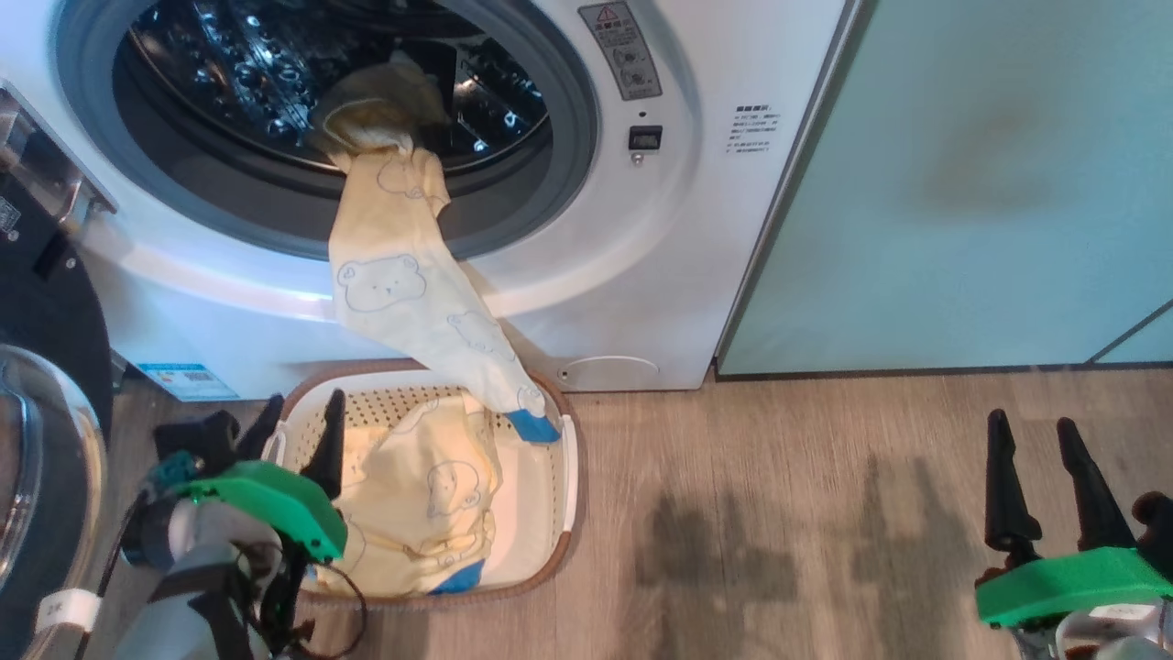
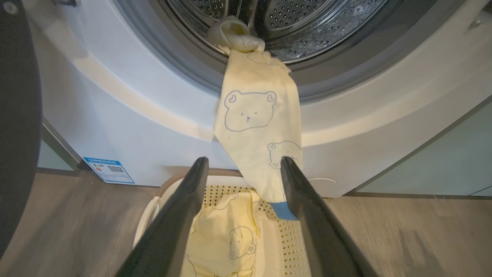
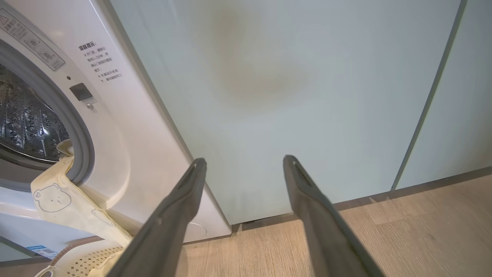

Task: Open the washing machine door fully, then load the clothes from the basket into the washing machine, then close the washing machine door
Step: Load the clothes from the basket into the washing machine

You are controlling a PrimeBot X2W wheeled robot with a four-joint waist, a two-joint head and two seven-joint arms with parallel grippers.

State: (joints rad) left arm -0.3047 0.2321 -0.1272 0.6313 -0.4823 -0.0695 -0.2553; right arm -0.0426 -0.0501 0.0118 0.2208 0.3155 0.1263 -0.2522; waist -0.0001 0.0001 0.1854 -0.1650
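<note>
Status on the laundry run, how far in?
Done: door stands open. In hand: hanging garment is half in the drum, its tail trailing into the basket; left gripper near the basket and right gripper are both open, empty. Left: push it in, load the second garment, shut the door.

washing machine door (image 1: 44,321) cropped, sticker (image 1: 188,380) unreadable

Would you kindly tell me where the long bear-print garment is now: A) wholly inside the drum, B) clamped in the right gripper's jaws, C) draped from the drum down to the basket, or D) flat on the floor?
C: the garment hangs from the drum over the grey ring, its blue cuff reaching the basket.
</note>
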